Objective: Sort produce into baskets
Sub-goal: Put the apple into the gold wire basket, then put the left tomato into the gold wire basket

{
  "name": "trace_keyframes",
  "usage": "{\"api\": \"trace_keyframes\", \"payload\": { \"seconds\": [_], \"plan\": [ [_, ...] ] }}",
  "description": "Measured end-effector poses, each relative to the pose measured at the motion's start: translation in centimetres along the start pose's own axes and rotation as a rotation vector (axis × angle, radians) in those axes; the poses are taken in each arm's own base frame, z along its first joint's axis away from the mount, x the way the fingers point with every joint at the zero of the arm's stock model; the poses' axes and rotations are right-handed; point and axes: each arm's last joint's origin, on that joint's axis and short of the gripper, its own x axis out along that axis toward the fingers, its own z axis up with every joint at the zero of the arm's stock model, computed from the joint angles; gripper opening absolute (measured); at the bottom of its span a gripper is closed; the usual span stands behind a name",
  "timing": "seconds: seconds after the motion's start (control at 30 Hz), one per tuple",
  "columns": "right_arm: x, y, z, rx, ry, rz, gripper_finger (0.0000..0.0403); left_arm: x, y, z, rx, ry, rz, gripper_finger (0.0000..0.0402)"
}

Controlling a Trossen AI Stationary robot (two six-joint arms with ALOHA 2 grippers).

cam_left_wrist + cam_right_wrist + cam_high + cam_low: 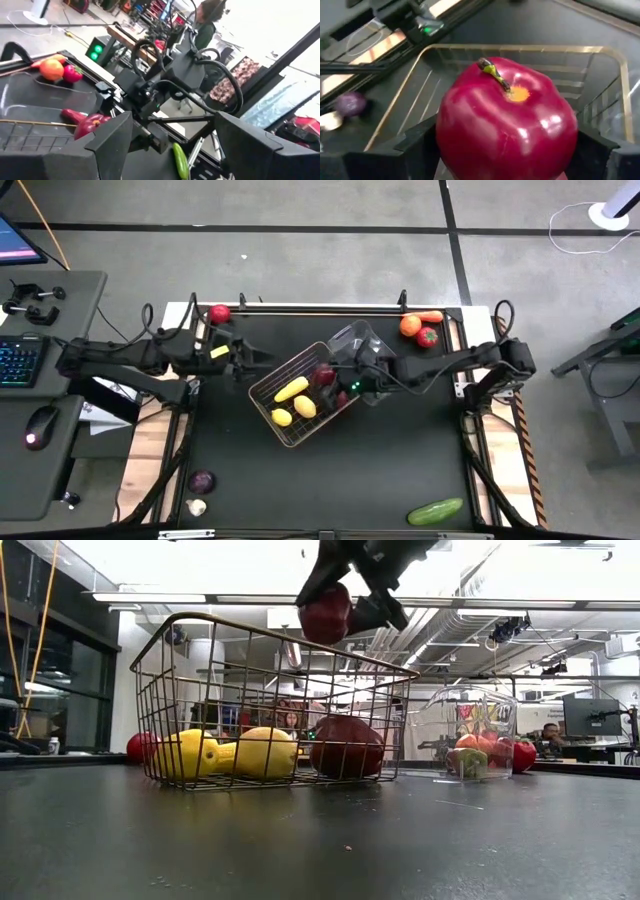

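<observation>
The wire basket [300,395] stands mid-table and holds a yellow banana [291,389], two lemons [305,407] and a dark red apple [347,747]. My right gripper [326,377] is above the basket's far right side, shut on a second red apple [507,125]. My left gripper [245,362] is open and empty, just beside the basket's far left corner. The clear tub [475,730] stands to the right of the basket, under my right arm. My right gripper pinches the red apple between its two fingers [420,142], one on each of two opposite sides [445,135]. The fingers come from above, pointing down. The apple hangs clear above the basket's rim [326,615], its stem end toward the wrist.
An orange [410,326], a carrot [432,317] and a small red fruit [428,336] lie at the far right. A red apple [219,313] lies at the far left. A purple onion [202,480] and garlic [197,506] lie near left, a cucumber [436,511] near right.
</observation>
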Motion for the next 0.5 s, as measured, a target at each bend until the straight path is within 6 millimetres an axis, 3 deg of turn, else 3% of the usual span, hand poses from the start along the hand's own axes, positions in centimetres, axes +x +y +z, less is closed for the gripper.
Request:
{"api": "trace_keyframes", "payload": {
  "seconds": [0.2, 0.4, 0.5],
  "plan": [
    [0.3, -0.7, 0.7, 0.019, 0.004, 0.023, 0.0332, 0.0, 0.0, 0.0, -0.003, -0.005, 0.006, 0.0271],
    [0.6, -1.4, 1.2, 0.044, 0.038, 0.070, 0.0388, 0.0, 0.1, 0.1, -0.001, -0.032, 0.044, 0.0271],
    [0.7, -1.6, 1.4, 0.045, 0.032, 0.067, 0.0391, 0.0, 0.2, 0.2, 0.003, -0.052, 0.066, 0.0271]
  ]
}}
